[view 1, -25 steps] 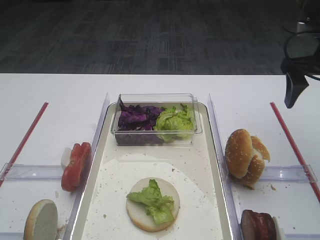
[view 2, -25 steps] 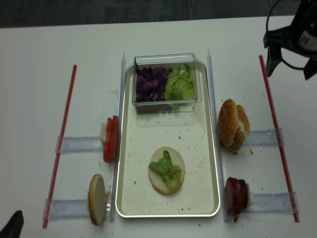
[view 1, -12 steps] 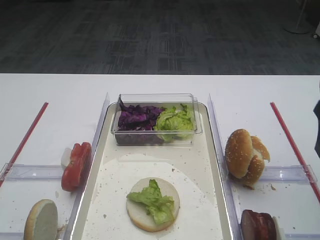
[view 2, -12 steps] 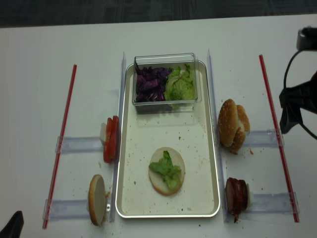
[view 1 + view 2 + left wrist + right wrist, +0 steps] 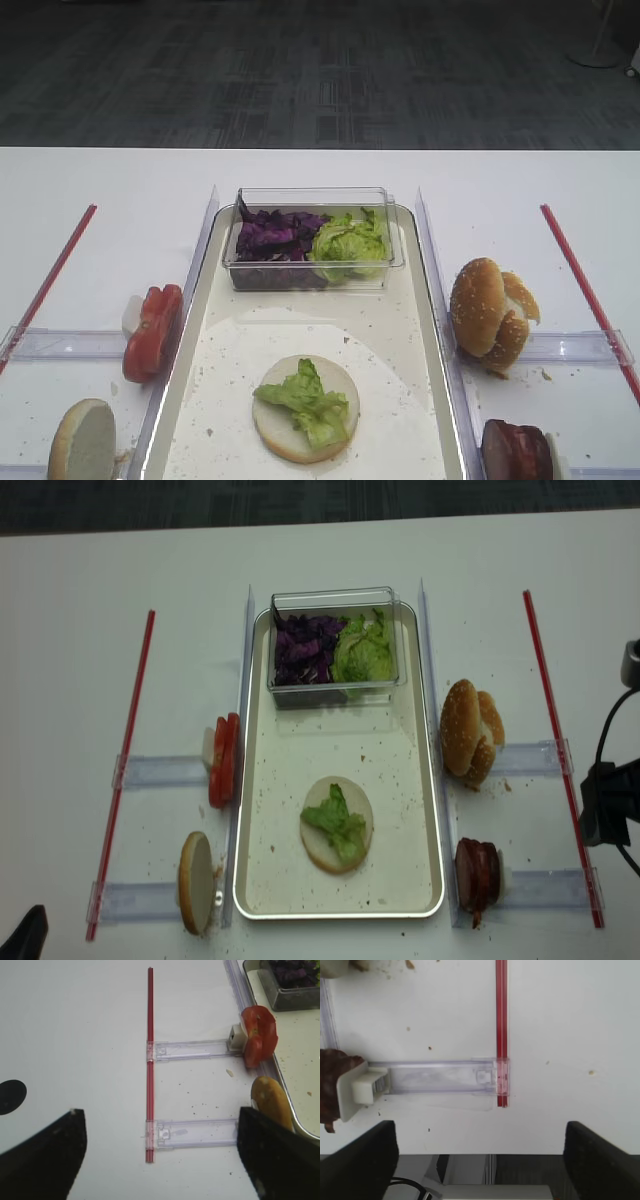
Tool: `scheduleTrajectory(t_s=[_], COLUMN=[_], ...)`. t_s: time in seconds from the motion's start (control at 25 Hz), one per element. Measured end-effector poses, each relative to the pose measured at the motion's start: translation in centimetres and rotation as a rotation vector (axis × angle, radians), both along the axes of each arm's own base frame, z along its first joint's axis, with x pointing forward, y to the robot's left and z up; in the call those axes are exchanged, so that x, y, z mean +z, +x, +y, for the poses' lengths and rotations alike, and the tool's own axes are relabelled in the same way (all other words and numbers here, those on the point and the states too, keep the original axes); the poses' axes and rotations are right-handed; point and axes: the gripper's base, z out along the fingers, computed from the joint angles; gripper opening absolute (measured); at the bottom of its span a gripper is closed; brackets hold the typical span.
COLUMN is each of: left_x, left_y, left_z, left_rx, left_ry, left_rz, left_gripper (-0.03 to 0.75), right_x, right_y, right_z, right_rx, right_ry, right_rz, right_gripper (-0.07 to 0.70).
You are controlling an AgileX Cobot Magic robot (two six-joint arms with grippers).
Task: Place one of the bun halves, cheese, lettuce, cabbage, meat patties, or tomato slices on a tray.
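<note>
The right tool (image 5: 480, 1160) is seen with its two dark fingers spread wide and nothing between them, hanging over bare bench (image 5: 570, 1020) at the right edge, beside a red strip (image 5: 502, 1030) and a clear plastic holder (image 5: 440, 1077). The left tool (image 5: 160, 1160) is likewise held apart and empty, over the left side of the bench.

Just left of the right tool, the meat patties (image 5: 478, 872) are stood on edge against a white bracket (image 5: 362, 1087), their flat faces turned left and right, so the stack's long axis is laid across the bench toward the tray (image 5: 425, 810). If a patty is judged the next piece, only a narrow rim is offered from above. A grip across the faces could take more than one disc, and a shallow grip could let a disc roll or topple off the holder.

On the tray, a bun half (image 5: 337, 825) is laid cut face up with a lettuce (image 5: 338, 822) leaf on it; a careless drop could shift the leaf. The cabbage (image 5: 305, 650) is kept in a clear tub (image 5: 335, 685) at the far end. The tomato slices (image 5: 223, 760) and two more bun halves (image 5: 472, 732) wait outside the rim.
</note>
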Motion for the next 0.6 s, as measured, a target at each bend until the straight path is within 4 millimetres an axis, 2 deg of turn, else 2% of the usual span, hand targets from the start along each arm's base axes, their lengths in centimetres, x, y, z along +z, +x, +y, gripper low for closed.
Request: scheduleTrajectory(t_s=[0.32,0.6], left_x=[0.0,0.0], left_y=[0.0,0.0], left_z=[0.0,0.0], left_rx=[0.0,0.0], left_ry=[0.0,0.0], left_rz=[0.0,0.0], left_gripper=[0.565,0.565], right_x=[-1.5,0.4], right_y=[-4.3,-6.7], right_z=[0.0,0.0], right_rx=[0.001,-0.001], right_ry=[-0.032,-0.042], right_rz=[-0.094,-0.289], right_gripper=[0.679,0.679])
